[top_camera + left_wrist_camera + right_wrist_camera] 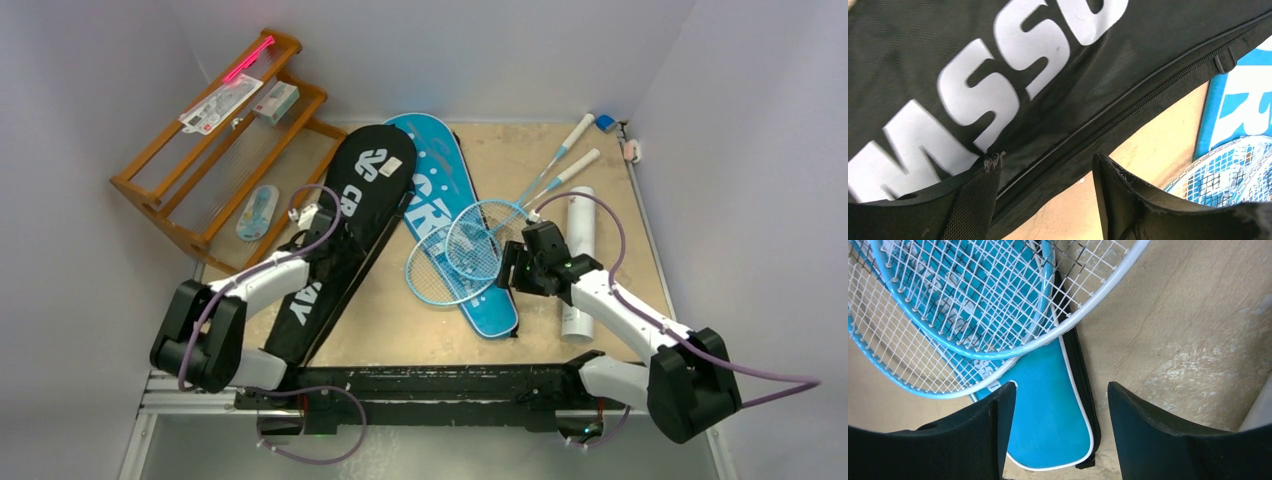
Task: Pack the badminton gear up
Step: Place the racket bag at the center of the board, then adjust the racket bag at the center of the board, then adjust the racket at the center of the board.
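Observation:
The black "CROSSWAY" cover (340,235) lies slantwise left of centre. My left gripper (312,215) hovers above its right side; in the left wrist view the gripper (1045,162) is open and straddles the cover's zippered edge (1128,112), holding nothing. The blue cover (440,180) lies beside it, with two light-blue rackets (470,250) resting on it, handles (578,150) pointing to the back right. My right gripper (515,265) is open beside the racket heads (973,305), above the blue cover's narrow end (1048,410). The white tube (578,260) lies beneath that arm.
A wooden rack (215,150) stands at the back left with packaged items and a pink stick (248,58) on it. Two small objects (605,122) lie in the back right corner. Grey walls close in on the left, back and right.

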Controlling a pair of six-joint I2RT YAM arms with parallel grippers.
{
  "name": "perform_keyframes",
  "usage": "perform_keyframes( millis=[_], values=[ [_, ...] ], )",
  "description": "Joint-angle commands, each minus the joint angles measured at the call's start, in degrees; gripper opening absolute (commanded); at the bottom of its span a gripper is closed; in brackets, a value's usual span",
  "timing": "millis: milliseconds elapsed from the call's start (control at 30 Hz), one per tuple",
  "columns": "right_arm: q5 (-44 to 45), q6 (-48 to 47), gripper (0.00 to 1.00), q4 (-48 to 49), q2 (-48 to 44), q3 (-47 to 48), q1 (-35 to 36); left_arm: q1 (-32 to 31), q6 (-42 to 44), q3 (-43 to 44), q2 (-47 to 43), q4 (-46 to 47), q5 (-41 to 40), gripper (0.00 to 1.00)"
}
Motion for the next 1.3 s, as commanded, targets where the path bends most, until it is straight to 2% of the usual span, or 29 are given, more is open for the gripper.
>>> perform_keyframes(
  millis=[0,200,267,367,500,600,867,1033,1267],
  values=[
    [2.8,1.7,0.69,-0.7,1.9,1.4,0.2,0.8,-0.2,-2.1,-7.4,-2.6,-2.8,0.65],
    [2.0,2.9,0.64,4.1,2.4,-2.0,0.3,0.9,8.9,-2.8,-13.8,3.9,16.9,0.6],
    [2.2,3.1,0.63,5.4,2.4,-3.0,0.3,0.7,9.1,-3.4,-14.7,5.8,24.3,0.58],
    [0.0,2.4,0.57,6.6,4.5,-3.5,0.3,-0.5,5.9,-7.3,-16.4,13.2,30.7,0.58],
    [-4.6,0.7,0.49,8.5,7.5,-3.2,0.5,-7.6,1.2,-11.3,-17.3,18.1,29.5,0.58],
    [-9.4,-1.9,0.34,10.1,8.0,-2.8,0.9,-12.2,-1.2,-12.7,-16.1,19.4,27.1,0.58],
    [-13.6,-3.3,0.01,10.5,6.3,-2.4,1.3,-14.3,-5.2,-18.7,-10.1,29.8,28.0,0.57],
    [-14.1,-3.3,0.0,9.9,6.1,-1.9,1.3,-14.5,-4.5,-18.7,-5.6,31.8,26.6,0.56],
    [-15.4,-3.7,0.0,9.8,5.2,-1.7,1.3,-14.6,-3.3,-17.7,0.7,41.1,26.6,0.53]
  ],
)
